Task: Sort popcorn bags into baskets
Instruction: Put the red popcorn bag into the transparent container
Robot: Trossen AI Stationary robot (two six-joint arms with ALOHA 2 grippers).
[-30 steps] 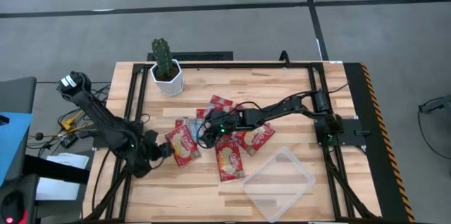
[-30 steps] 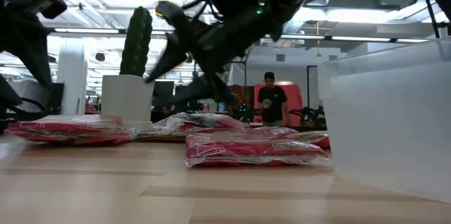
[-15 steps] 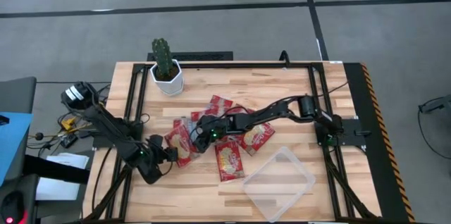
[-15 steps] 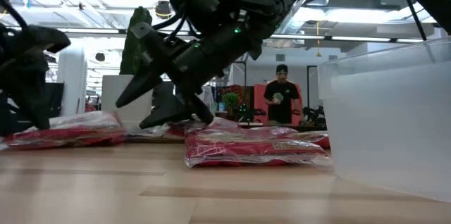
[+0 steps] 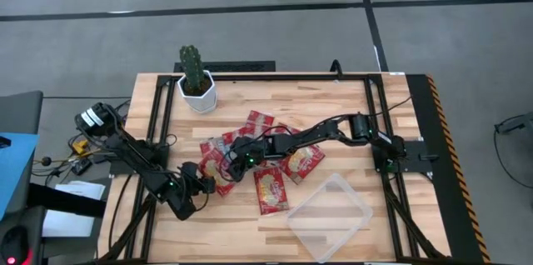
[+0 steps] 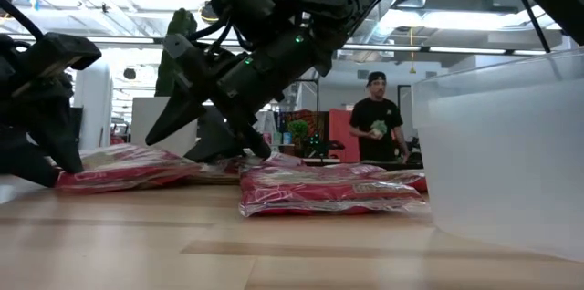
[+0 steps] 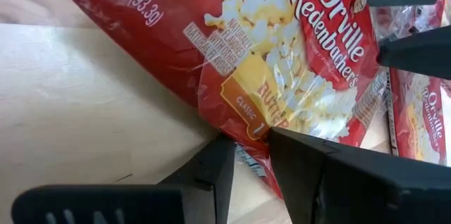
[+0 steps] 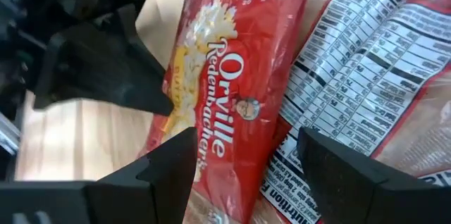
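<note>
Several red popcorn bags lie in a loose pile at mid-table (image 5: 260, 123). One wider red bag with a yellow centre (image 5: 213, 165) lies flat at the pile's left; it also shows in the left wrist view (image 7: 282, 48) and the low view (image 6: 128, 164). My left gripper (image 5: 202, 187) is shut on this bag's near-left edge. My right gripper (image 5: 236, 163) is open, low over the pile; its fingers straddle the same bag's far end (image 8: 225, 97) beside a bag that lies back side up (image 8: 352, 55). I cannot tell whether they touch it. The clear tray (image 5: 331, 215) stands at the near right. My left gripper pinches the bag's sealed edge (image 7: 246, 139) between its two fingers (image 7: 211, 175), near a corner. The fingers come slanting down from the table's near-left side. The rest of the bag lies flat on the table.
A white pot with a cactus (image 5: 197, 88) stands at the far left. Another bag (image 5: 272, 188) lies between the pile and the tray, and one more (image 5: 301, 163) to its right. The tray's wall (image 6: 502, 144) fills the low view's right. A person (image 6: 379, 130) stands in the room behind.
My left gripper has moved toward the table's right, up to the bag's edge. My right gripper has gone down and toward the table's left, over the pile's left part, with its fingers open.
</note>
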